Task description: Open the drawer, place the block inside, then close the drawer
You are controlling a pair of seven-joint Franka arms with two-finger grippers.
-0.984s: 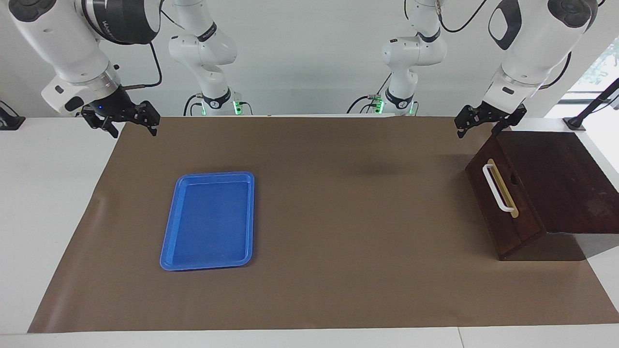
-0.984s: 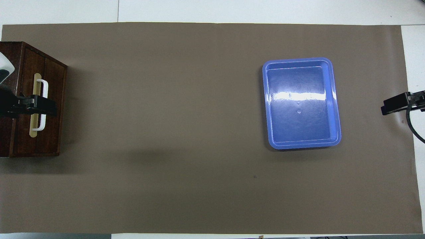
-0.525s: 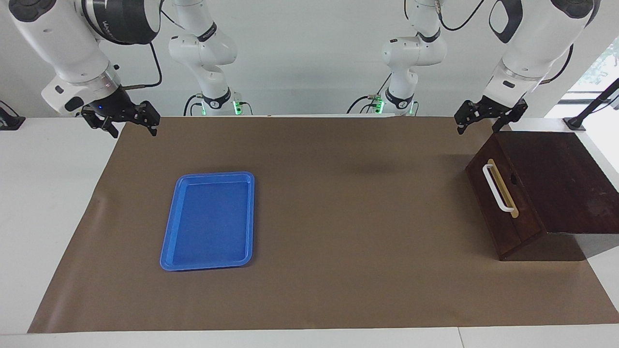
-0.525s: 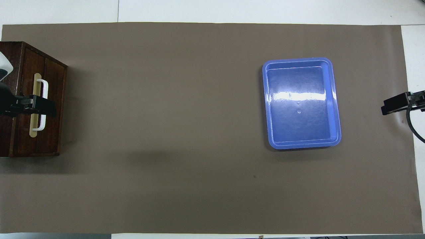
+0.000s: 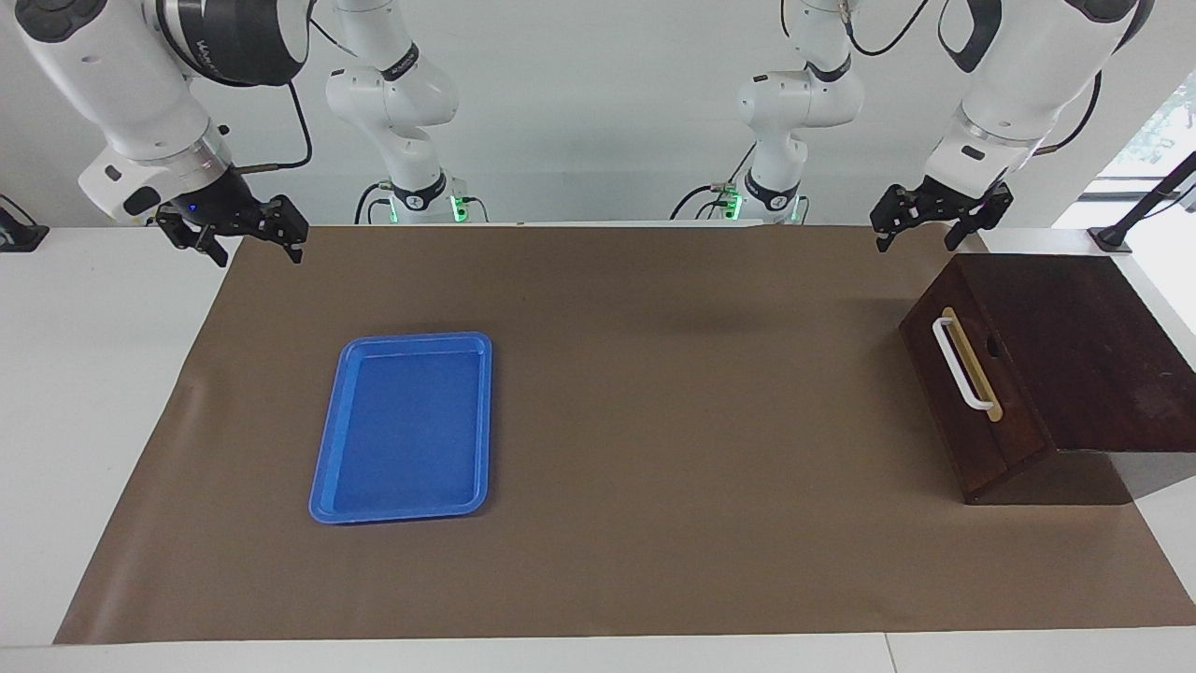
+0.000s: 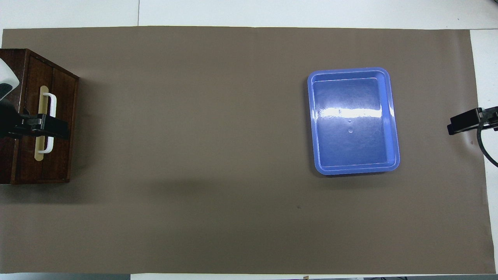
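The dark brown drawer (image 5: 983, 411) is shut in its boxy cabinet (image 5: 1084, 346) at the left arm's end of the table, its white bar handle (image 5: 962, 365) facing the table's middle. It also shows in the overhead view (image 6: 62, 112). The yellow block is nowhere in view. My left gripper (image 5: 914, 239) hangs open and empty in the air over the middle of the cabinet's handle side; from overhead (image 6: 42, 127) it covers part of the handle (image 6: 52, 105). My right gripper (image 5: 259, 252) waits open and empty over the middle of the mat's edge at the right arm's end, and its tip shows in the overhead view (image 6: 465, 122).
An empty flat blue tray (image 5: 322, 486) lies on the brown mat (image 5: 673, 449) toward the right arm's end; it also shows from overhead (image 6: 316, 155). White table (image 5: 93, 374) borders the mat at both ends.
My left gripper has risen a little and drifted slightly toward the table's middle, away from the cabinet top. The right arm, the drawer and the tray have not moved.
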